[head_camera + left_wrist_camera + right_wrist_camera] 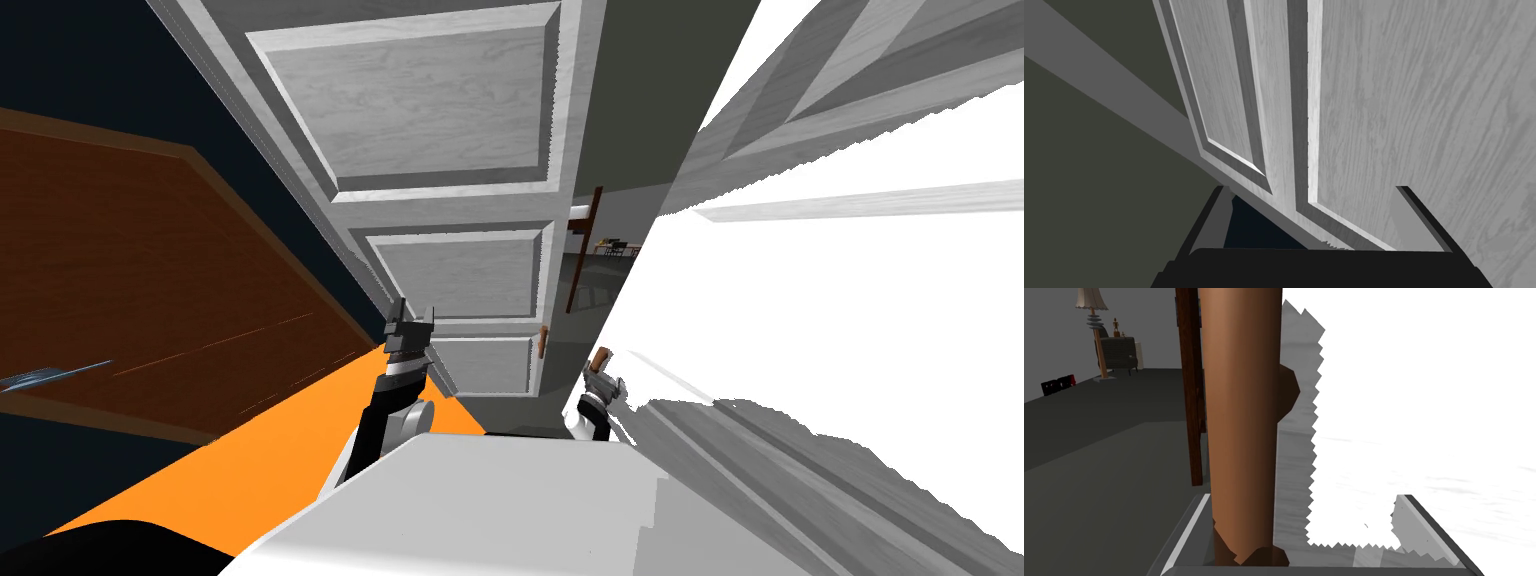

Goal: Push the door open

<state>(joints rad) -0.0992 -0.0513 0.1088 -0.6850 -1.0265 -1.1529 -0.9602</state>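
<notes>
Orange floor [300, 430], grey panelled door [450, 100] ajar at 12 o'clock, left gripper [415, 308] spread close to its face, right gripper [1304, 495] spread around the brown door handle [1241, 413] at 1 o'clock

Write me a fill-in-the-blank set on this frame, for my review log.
1. The handle between the fingers of the right tool is ___ in colour.
2. Both tools' fingers stand ___.
3. The left tool faces a panelled door coloured ___.
Missing: brown; open; grey.
</notes>
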